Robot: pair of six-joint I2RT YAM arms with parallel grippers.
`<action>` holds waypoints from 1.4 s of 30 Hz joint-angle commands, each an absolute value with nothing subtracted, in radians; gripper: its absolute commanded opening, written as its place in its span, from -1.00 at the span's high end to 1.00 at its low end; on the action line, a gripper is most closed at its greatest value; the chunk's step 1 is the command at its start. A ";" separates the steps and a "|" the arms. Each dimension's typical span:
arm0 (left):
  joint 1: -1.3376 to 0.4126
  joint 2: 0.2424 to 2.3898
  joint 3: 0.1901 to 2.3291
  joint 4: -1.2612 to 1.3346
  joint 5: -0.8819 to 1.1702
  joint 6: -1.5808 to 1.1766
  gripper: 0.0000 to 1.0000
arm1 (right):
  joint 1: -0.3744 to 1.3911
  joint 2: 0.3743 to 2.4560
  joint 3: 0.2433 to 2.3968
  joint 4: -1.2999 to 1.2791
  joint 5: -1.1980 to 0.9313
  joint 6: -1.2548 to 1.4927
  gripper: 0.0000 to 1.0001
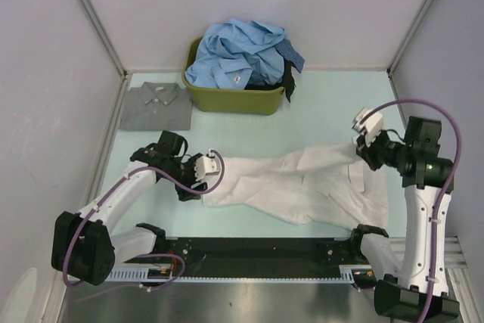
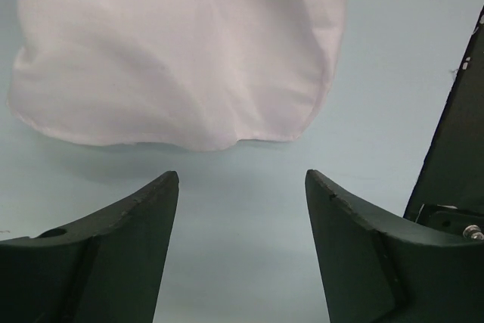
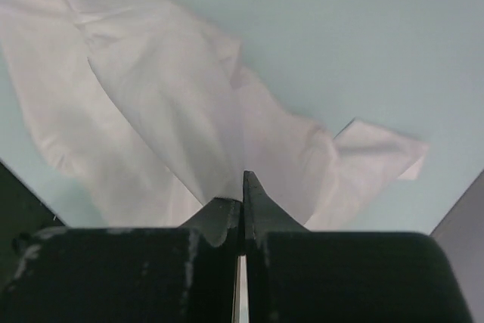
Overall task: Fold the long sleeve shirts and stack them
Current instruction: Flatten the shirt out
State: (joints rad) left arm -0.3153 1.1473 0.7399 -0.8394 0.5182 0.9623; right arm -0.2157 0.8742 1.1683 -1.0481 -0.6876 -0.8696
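Observation:
The white long sleeve shirt (image 1: 295,187) lies crumpled across the table's middle. My right gripper (image 1: 361,149) is shut on its right upper part and holds the cloth (image 3: 189,111) lifted high. My left gripper (image 1: 198,179) is open and empty just left of the shirt's hem; in the left wrist view the hem (image 2: 174,58) lies ahead of the gripper (image 2: 242,179). A folded grey shirt (image 1: 156,106) lies at the back left. Several light blue shirts (image 1: 242,54) and a dark one (image 1: 290,81) are piled in the tub.
The olive-green tub (image 1: 231,97) stands at the back middle against the wall. A black rail (image 1: 257,251) runs along the near edge between the arm bases. White walls close in the left, right and back sides.

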 commanded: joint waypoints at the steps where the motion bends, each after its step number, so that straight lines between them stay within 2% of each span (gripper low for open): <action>1: -0.304 1.115 0.746 -0.841 0.589 0.991 -0.49 | -0.210 0.815 1.078 -1.210 -0.637 -1.092 1.00; 6: -0.328 1.065 0.718 -0.839 0.672 1.037 -0.51 | -0.218 0.842 1.068 -1.201 -0.609 -1.051 1.00; 9: -0.412 1.019 0.669 -0.819 0.643 1.019 -0.47 | -0.229 0.864 1.078 -1.181 -0.604 -1.035 1.00; 13: -0.550 1.008 0.577 -0.697 0.479 0.921 -0.36 | -0.233 0.877 1.094 -1.163 -0.609 -1.016 1.00; 17: -0.633 1.002 0.494 -0.505 0.347 0.853 -0.36 | -0.236 0.881 1.104 -1.144 -0.614 -0.986 1.00; 21: -0.673 1.029 0.457 -0.427 0.304 0.830 -0.31 | -0.236 0.873 1.103 -1.132 -0.598 -0.971 1.00; 24: -0.699 1.066 0.442 -0.390 0.276 0.807 -0.13 | -0.236 0.873 1.104 -1.127 -0.595 -0.960 1.00; 27: -0.704 1.097 0.448 -0.377 0.272 0.767 0.18 | -0.238 0.871 1.106 -1.109 -0.597 -0.936 1.00; 28: -0.704 1.101 0.463 -0.385 0.267 0.755 0.41 | -0.236 0.874 1.106 -1.091 -0.597 -0.927 1.00; 31: -0.674 1.091 0.511 -0.451 0.276 0.709 0.64 | -0.238 0.877 1.114 -1.037 -0.589 -0.864 1.00; 35: -0.577 1.040 0.618 -0.595 0.360 0.692 0.79 | -0.238 0.916 1.150 -0.953 -0.591 -0.755 1.00; 37: -0.510 1.029 0.702 -0.653 0.368 0.696 1.00 | -0.238 0.939 1.192 -0.881 -0.600 -0.672 1.00; 41: -0.378 1.090 0.915 -0.759 0.405 0.704 1.00 | -0.239 1.017 1.299 -0.706 -0.606 -0.469 1.00; 42: -0.324 1.113 1.031 -0.782 0.416 0.695 1.00 | -0.239 1.060 1.333 -0.672 -0.609 -0.430 1.00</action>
